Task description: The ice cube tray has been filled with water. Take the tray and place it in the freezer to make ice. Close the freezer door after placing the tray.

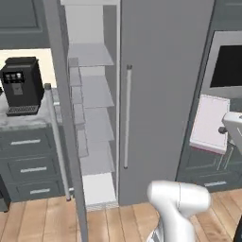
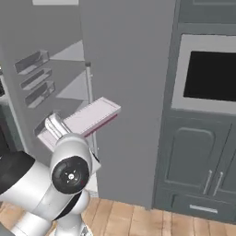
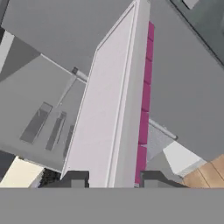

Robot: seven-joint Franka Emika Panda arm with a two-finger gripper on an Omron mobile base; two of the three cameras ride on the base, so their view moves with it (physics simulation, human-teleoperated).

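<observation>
Two dark fingertips (image 3: 77, 179) bracket the near end of the ice cube tray (image 3: 105, 109), so the gripper (image 3: 114, 179) is closed on it, carrying it in the air; the tray hangs before the freezer (image 1: 163, 71), right of the freezer door (image 1: 59, 94), which stands wide open; a coffee machine (image 1: 21, 85) sits on the counter's right corner

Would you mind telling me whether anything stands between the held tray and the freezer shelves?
The ice cube tray, held in the gripper, faces the shut right door; the freezer door stands open, and nothing visible blocks the shelves.
</observation>
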